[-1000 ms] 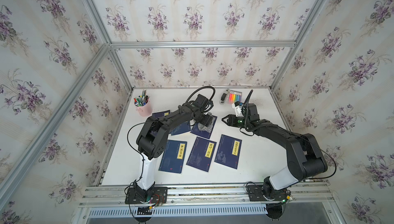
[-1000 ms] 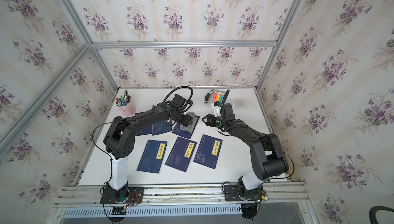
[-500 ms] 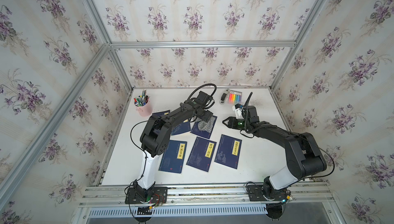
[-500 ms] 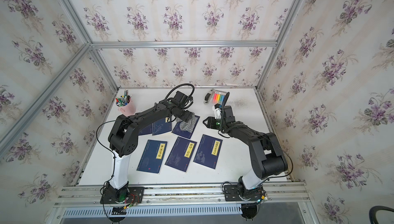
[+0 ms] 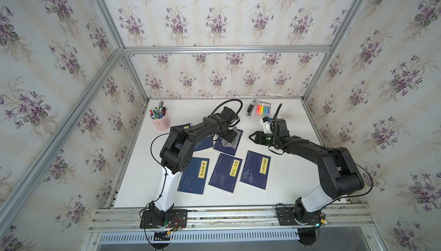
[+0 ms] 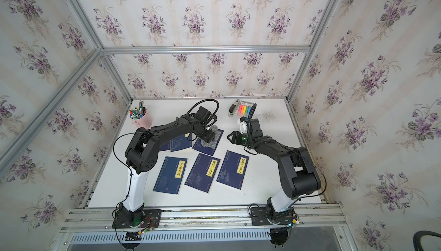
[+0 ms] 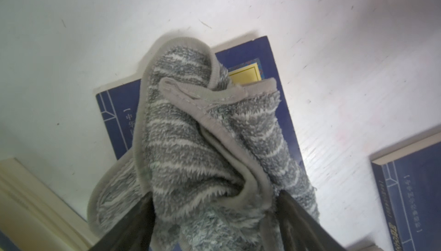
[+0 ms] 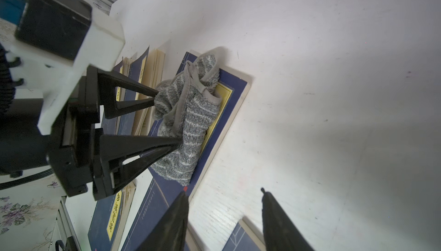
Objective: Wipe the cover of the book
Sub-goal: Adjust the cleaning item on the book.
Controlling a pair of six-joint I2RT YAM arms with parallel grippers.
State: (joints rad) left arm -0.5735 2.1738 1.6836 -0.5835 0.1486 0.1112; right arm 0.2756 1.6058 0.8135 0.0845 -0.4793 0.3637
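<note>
Bimanual tabletop, wiping stage. The left gripper (image 8: 167, 119) is wide open over a bunched grey towel cloth with pale stripes (image 7: 191, 142). Its two black fingers (image 8: 133, 94) stand on either side of the bundle.

The cloth rests on the cover of a dark blue paperback book with a yellow title label (image 7: 269, 56). The book lies flat in the middle of the white table (image 5: 286, 178), behind a front row of three similar blue books (image 5: 225, 172). The cloth covers most of the cover and part of the label. One hemmed fold reaches a short edge of the book, while the long edge toward the right arm stays uncovered.

The right gripper (image 8: 223, 192) is released, with its fingers apart and nothing between them. It hangs over bare table just beside that uncovered long edge, apart from both book and cloth.

Open room: a strip of bare table separates the book from the right gripper. Wider bare surface extends toward the right wall and along the front rail. On the left arm's side the space is crowded — further blue books lie just beside the wiped one, partly hidden under the arm.

At the back edge stand a pink cup of pens (image 5: 161, 122) and a pack of coloured highlighters (image 5: 262, 109), both well apart from the book.
</note>
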